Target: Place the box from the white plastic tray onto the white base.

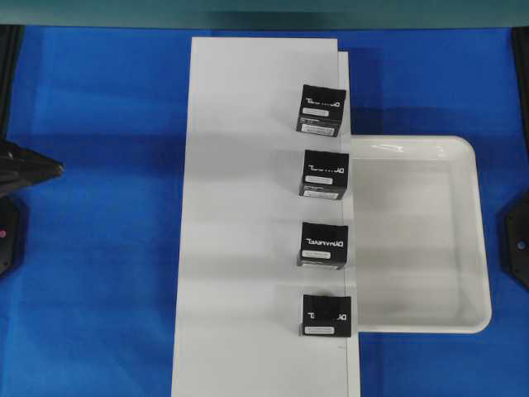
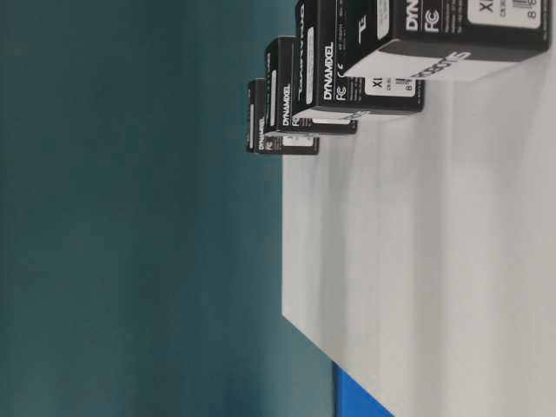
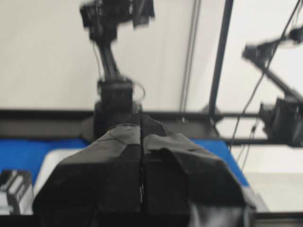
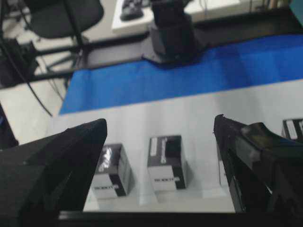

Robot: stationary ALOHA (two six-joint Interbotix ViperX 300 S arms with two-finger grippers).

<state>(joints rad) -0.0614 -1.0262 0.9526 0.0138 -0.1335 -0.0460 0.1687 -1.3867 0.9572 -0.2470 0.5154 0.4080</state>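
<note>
The box (image 1: 326, 316) is black with white lettering, a white label and a faint grey patch. It stands on the white base (image 1: 248, 215), last in the row along the base's right edge. The right wrist view shows it at the left (image 4: 111, 170). The white plastic tray (image 1: 467, 240) lies just right of the base with nothing in it. My right gripper (image 4: 158, 127) is open and empty, back from the row of boxes. My left gripper (image 3: 141, 123) is shut on nothing, its tip (image 1: 50, 169) at the far left of the mat.
Three similar black boxes (image 1: 322, 109) (image 1: 324, 174) (image 1: 322, 244) stand on the same edge of the base. Blue mat (image 1: 99, 273) surrounds base and tray. Part of the right arm (image 1: 514, 240) shows at the right edge. The table-level view shows the row end-on (image 2: 356, 78).
</note>
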